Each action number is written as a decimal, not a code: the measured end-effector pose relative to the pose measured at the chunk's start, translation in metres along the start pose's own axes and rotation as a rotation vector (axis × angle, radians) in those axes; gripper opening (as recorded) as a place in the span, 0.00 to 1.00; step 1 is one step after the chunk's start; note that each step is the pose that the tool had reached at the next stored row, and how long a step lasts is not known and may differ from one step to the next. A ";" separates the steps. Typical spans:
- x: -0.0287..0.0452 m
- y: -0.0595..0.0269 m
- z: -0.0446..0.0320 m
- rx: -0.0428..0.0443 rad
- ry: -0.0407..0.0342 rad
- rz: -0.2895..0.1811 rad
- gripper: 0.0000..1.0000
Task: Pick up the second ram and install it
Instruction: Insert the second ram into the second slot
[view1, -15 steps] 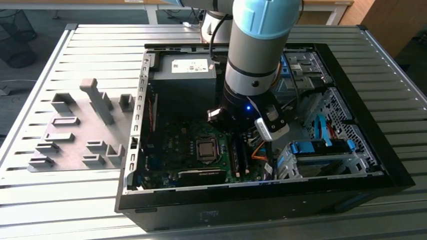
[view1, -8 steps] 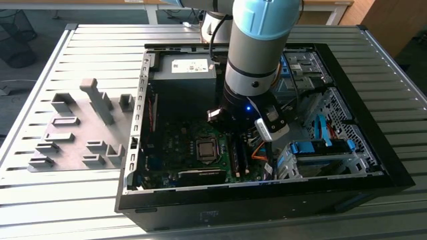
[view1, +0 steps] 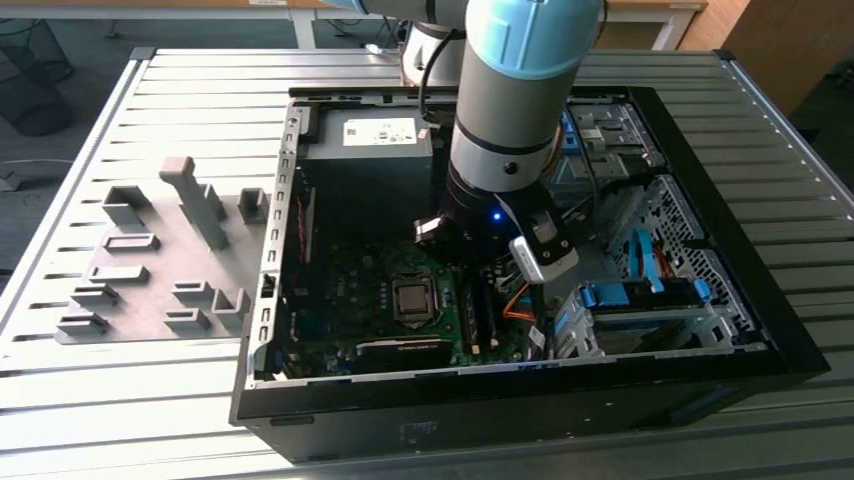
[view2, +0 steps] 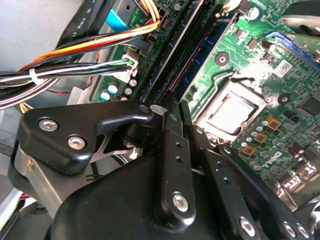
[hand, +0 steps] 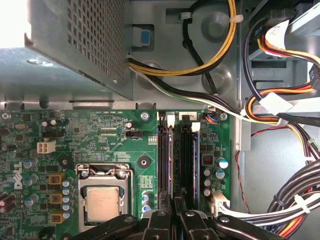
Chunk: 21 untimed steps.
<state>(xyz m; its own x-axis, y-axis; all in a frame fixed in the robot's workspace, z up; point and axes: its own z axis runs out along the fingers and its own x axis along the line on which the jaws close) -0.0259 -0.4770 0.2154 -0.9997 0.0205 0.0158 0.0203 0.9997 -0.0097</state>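
My gripper (hand: 174, 201) (view2: 177, 111) is down inside the open computer case (view1: 694, 215), at the memory slots beside the processor socket (hand: 102, 202). Its two black fingers (hand: 159, 220) are drawn together with only a thin gap. The second ram (hand: 170, 160) (view2: 176, 47) shows edge-on as a long narrow strip running out from between the fingertips in both wrist views, in line with its slot. I cannot tell whether it is fully seated. In the exterior view the gripper (view1: 487, 282) hangs low over the slots, with the arm covering only their far ends.
Bundled power cables (hand: 280, 100) run close beside the slots. A parallel slot with a bluish edge (hand: 196, 160) lies next to the ram. The grey power supply (hand: 75, 45) stands beyond the green motherboard (hand: 100, 135). A grey parts fixture (view1: 160, 250) lies on the slatted table outside the case.
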 end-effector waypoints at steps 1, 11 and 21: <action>0.0000 0.0000 -0.0009 -0.0001 0.0000 0.000 0.14; 0.0000 0.0000 -0.0033 -0.0016 0.0000 0.002 0.14; 0.0000 -0.0004 -0.0026 -0.0017 0.0001 0.010 0.14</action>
<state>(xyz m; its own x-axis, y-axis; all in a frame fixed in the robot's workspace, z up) -0.0259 -0.4774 0.2181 -0.9994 0.0304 0.0159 0.0303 0.9995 -0.0082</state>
